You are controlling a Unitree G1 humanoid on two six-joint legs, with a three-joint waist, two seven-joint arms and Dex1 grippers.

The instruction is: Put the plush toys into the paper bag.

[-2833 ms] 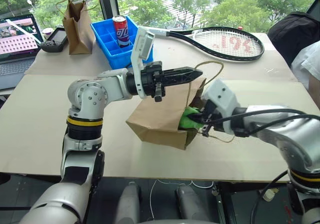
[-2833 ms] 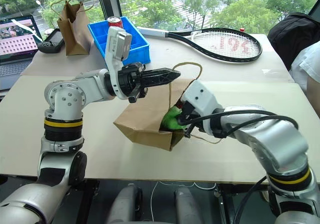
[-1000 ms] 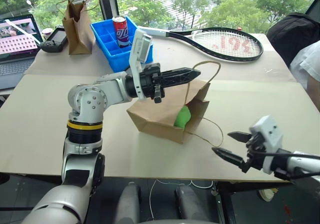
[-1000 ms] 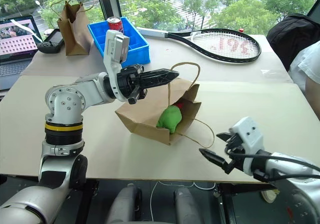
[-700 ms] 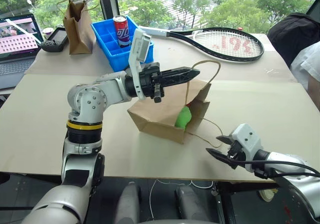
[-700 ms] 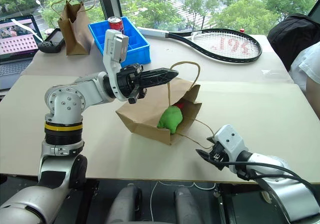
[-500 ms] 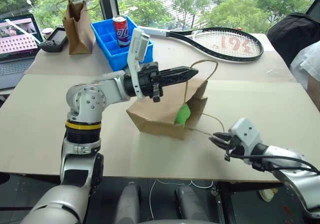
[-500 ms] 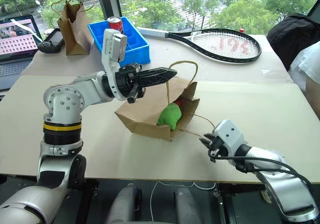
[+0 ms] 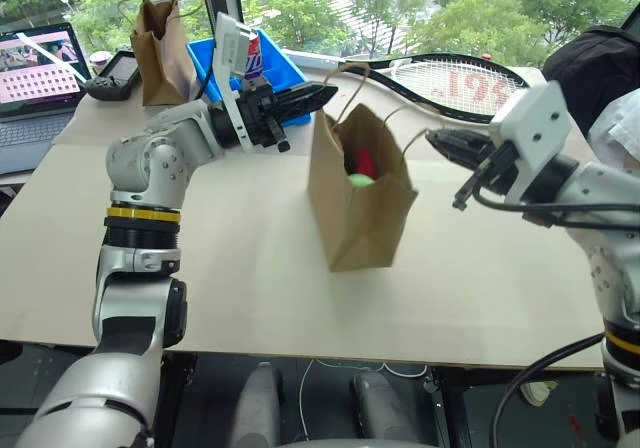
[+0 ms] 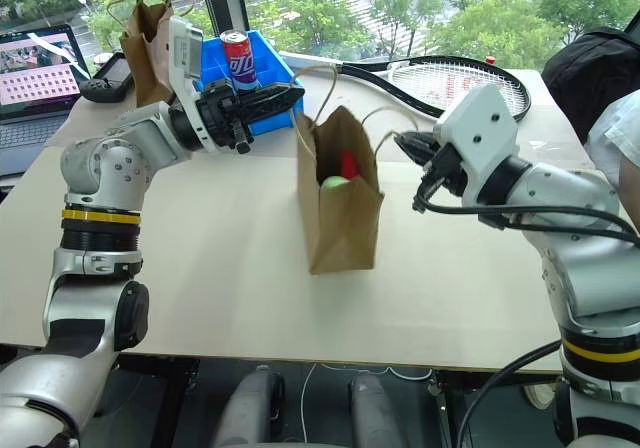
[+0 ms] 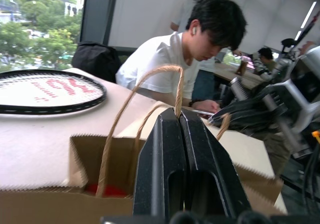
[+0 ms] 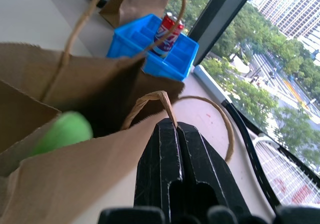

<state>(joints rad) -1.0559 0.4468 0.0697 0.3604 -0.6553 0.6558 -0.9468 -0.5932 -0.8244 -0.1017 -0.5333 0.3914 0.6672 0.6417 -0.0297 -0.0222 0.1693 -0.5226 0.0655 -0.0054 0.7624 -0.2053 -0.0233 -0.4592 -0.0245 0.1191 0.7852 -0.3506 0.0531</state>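
The bag (image 9: 362, 193) stands upright on the table (image 9: 250, 268), near the middle. Its mouth is open at the top. Inside it sit both toys: the green toy (image 9: 361, 179) low down and the red toy (image 9: 366, 160) just behind it, a bit higher. The right wrist view looks into the bag mouth and shows the green toy (image 12: 62, 130) inside.

The left gripper (image 9: 328, 92) is at the bag's top far-left side. Its two black fingers are pressed together on a twine handle (image 11: 176, 86), which loops up from the bag's edge. The right gripper (image 9: 436, 140) is at the bag's top right side. Its fingers are pressed together too, pinching the other handle (image 12: 159, 98). Each arm holds one handle of the bag.

Behind the bag, on the far side of the table, lies a racket (image 9: 470, 80), stretching to the right. To the far left of the bag is a blue tray (image 10: 262, 76) with a red can (image 10: 236, 48) standing in it. Left of the tray stands a brown paper bag (image 9: 162, 40). Beside that is a black controller (image 9: 112, 76), and at the far left edge a laptop (image 9: 38, 68) is open.

In the left wrist view a person (image 11: 192, 59) in a white shirt sits past the table, head bent down.
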